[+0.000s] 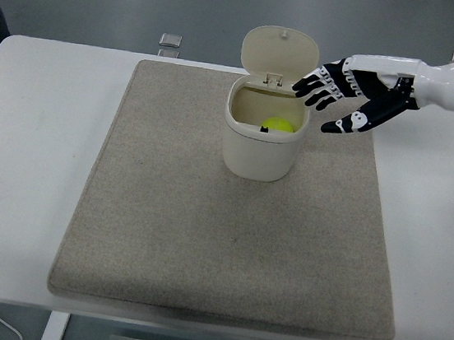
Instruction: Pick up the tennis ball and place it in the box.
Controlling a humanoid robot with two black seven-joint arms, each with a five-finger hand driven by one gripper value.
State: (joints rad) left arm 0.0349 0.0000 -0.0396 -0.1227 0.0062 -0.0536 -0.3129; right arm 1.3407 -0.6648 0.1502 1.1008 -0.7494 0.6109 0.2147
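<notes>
- You can see the yellow-green tennis ball (280,125) lying inside the cream plastic box (258,151), toward its right inner wall, only its top showing above the rim.
- Your right hand (354,94) hangs in the air just right of the box, clear of it; the black-and-white fingers (319,83) are spread and relaxed, holding nothing, with the thumb pointing down-left.
- The box's hinged lid (279,52) stands upright behind the opening.
- The box sits on the beige felt mat (164,212) covering the white desk (22,153).
- A small grey square object (170,40) lies at the desk's far edge, well apart from the box.
</notes>
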